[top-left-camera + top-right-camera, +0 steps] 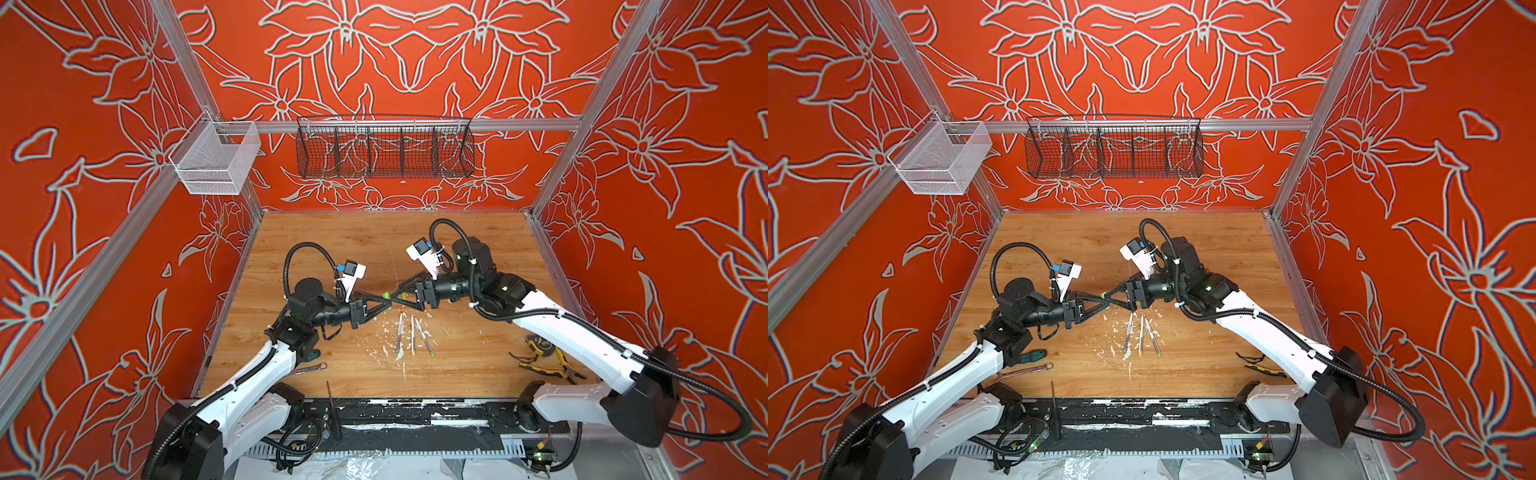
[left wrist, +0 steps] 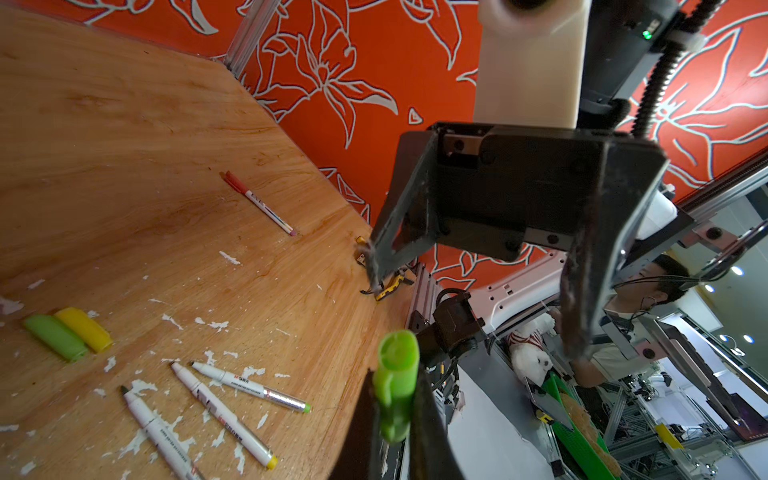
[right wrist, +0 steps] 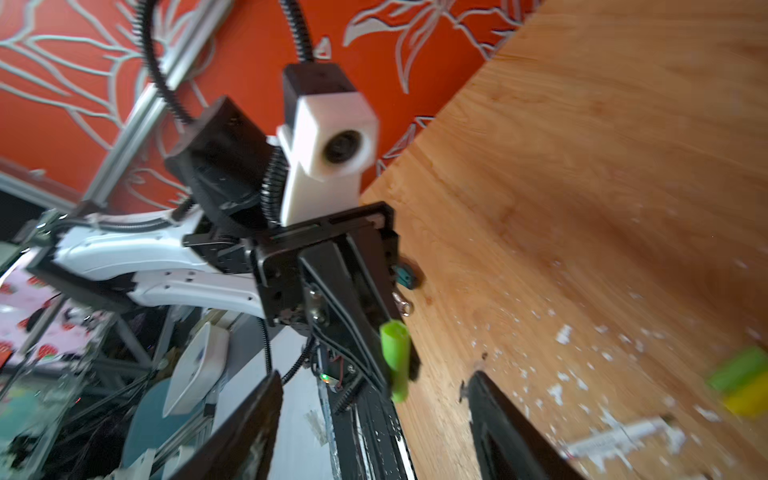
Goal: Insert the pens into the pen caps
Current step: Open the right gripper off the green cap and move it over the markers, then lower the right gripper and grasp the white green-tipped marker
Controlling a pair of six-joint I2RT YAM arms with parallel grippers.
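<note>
Left wrist: flecked wood tabletop [image 2: 124,145], orange floral walls [image 2: 353,62]; left end effector [image 2: 394,399] clamps green cap [image 2: 397,357], right end effector [image 2: 476,311] wide.

I see a silver wrench [image 1: 309,368] at the tabletop's [image 1: 332,232] front left, yellow pliers [image 1: 540,368] beside a tape measure [image 1: 540,344] front right, and a black wire basket [image 1: 384,151] on the back wall.

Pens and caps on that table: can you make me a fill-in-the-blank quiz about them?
1. The left gripper is shut on a cap coloured ____.
2. The right gripper is ____, holding nothing.
3. ____ pens lie side by side.
4. The green table cap lies beside its ____ neighbour.
Missing: green, open, three, yellow.
</note>
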